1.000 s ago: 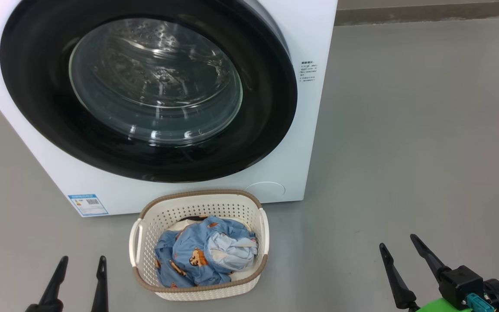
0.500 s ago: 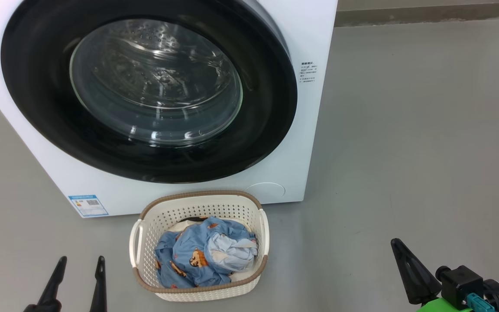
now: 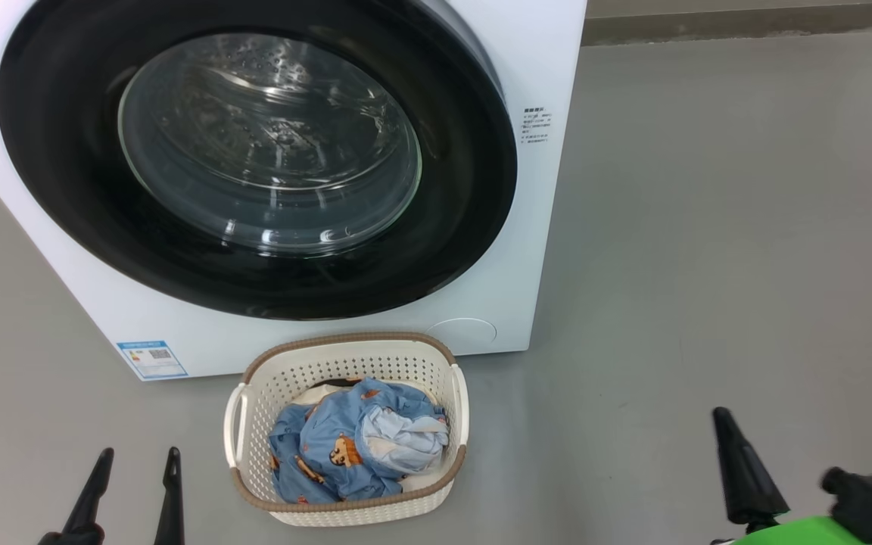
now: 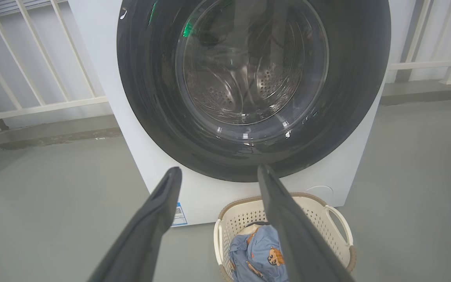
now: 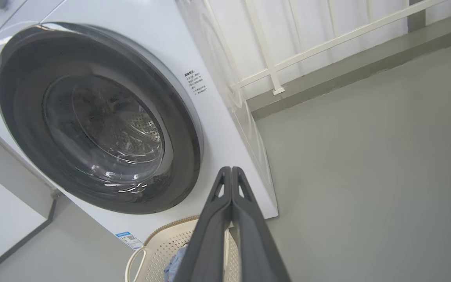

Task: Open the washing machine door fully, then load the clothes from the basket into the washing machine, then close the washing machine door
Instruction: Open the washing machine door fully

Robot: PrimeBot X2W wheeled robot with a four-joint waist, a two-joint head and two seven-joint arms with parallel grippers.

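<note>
In the head view, the white boxy front-loading washing machine [image 3: 546, 227] stands on the grey floor [image 3: 708, 242]. Its large round glossy black door [image 3: 65, 197] lies shut against the machine's front, and the perforated steel drum shows through the clear bulging glass porthole [image 3: 269, 144]. A small blue label [image 3: 151, 359] sits at the machine's lower left corner. The small cream-white perforated plastic basket [image 3: 345, 369] with a brown woven-look rim stands on the floor just in front of the machine's lower edge; whether the two touch cannot be told. Inside it lies the bundle of light blue clothes [image 3: 337, 446] printed with orange-brown bears, with a pale piece folded in. The left hand [image 3: 139, 456] hangs low at the basket's left, its two dark fingers spread wide and empty. The right hand [image 3: 725, 424] is well to the basket's right above bare floor, its fingers pressed together into one dark point.

In the left wrist view, the two fingers stand wide apart, framing the closed door's lower rim; the basket with the clothes shows partly behind the right-side finger. A white railing [image 4: 33, 106] runs behind the machine.

In the right wrist view, the fingers meet tip to tip with nothing between them, pointing toward the machine's lower right corner, with the basket's rim behind them.
</note>
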